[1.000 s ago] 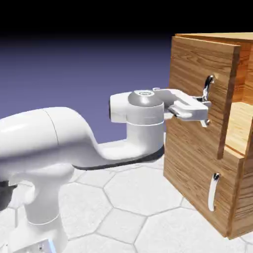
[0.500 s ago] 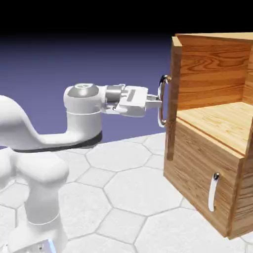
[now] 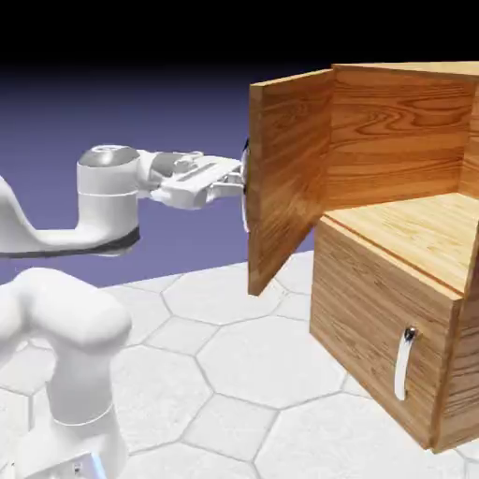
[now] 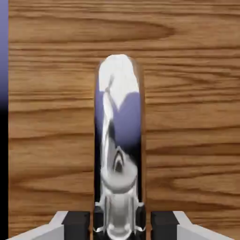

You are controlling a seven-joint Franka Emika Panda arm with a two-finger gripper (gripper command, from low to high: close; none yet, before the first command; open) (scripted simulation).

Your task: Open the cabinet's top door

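Bench of white hexagonal tiles carries a boxy light-brown wood-grain cabinet at its right side in the exterior view, set against a blue-violet backdrop. Its upper compartment stands exposed, with a wooden back wall and a pale wooden floor showing inside. The top door, a rectangular wood-grain panel, is swung wide outward on its hinge edge, so that its inner face looks toward the camera and its free edge points to the left. The white robot arm rises from the bench's lower left corner and reaches level toward the door's outer face. The lower wood-grain panel sits flush and shut, with its curved silver bar handle upright near its right edge. The end effector is clamped on the top door's curved silver handle; in the hand view the shiny bar runs up between the two grey fingertips, pressed from both sides, with wood grain filling the space behind it.
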